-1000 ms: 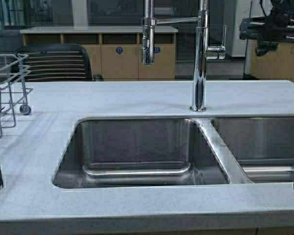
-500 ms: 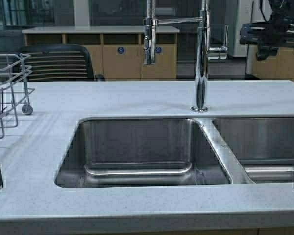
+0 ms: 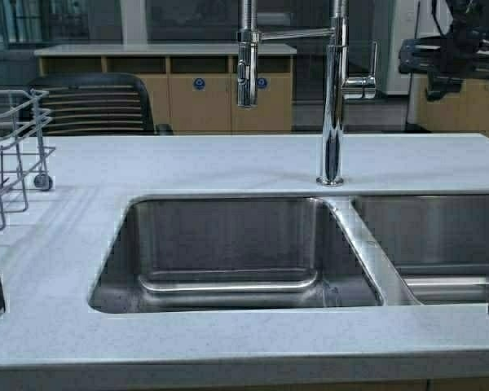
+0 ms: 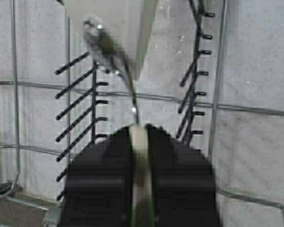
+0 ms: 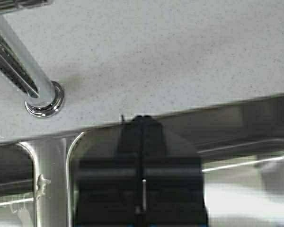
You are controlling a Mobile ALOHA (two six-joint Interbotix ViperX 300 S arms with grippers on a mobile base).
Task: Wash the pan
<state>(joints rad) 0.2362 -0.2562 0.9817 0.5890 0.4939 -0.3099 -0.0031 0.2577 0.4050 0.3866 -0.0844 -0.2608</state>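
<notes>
The pan did not show in any view. The left gripper [image 4: 141, 142] hung over the wire dish rack [image 4: 199, 71], its fingers [image 4: 99, 179] slightly open around a thin pale strip whose identity could not be told. The right gripper [image 5: 142, 124] was closed and empty, above the right basin beside the tap's base [image 5: 45, 99]. In the high view the left basin [image 3: 228, 244] lay in the grey counter [image 3: 228, 159].
</notes>
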